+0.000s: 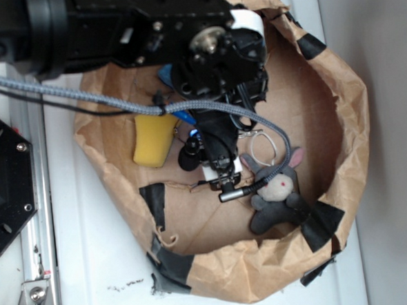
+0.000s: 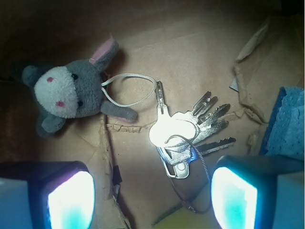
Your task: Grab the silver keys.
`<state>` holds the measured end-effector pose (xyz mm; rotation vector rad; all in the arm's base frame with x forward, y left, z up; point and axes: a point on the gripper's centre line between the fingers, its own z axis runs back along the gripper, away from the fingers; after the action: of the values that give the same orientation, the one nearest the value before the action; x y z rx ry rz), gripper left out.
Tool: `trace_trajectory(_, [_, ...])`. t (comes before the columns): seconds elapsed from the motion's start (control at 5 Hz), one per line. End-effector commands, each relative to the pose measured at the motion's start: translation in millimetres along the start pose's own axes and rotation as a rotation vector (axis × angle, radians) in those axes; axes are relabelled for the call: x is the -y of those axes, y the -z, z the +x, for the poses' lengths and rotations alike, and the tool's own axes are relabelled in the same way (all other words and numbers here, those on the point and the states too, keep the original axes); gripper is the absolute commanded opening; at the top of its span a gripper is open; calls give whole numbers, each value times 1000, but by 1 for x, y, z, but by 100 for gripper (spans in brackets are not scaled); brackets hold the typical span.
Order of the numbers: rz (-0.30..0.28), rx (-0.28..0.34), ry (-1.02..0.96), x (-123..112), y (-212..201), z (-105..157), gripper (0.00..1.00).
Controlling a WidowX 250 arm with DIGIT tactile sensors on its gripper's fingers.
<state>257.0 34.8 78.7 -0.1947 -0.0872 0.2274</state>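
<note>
My gripper hangs with its fingers spread, and the silver keys lie in the gap between them, nothing lying over them. Bare brown paper surrounds the bunch on most sides. The grey plush donkey sits off to one side, clear of the keys, though its thin loop reaches up next to the topmost key. A blue sponge crowds the opposite edge, near the key tips. The crumpled walls of the paper bag ring the whole space, and the yellow sponge lies beside my arm.
</note>
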Motion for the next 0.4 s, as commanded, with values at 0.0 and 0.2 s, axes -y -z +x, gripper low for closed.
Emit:
trace_trajectory(0.0, [-12, 16, 68, -23, -11, 2, 100])
trace_trajectory(0.2, [21, 44, 106, -27, -15, -7, 100])
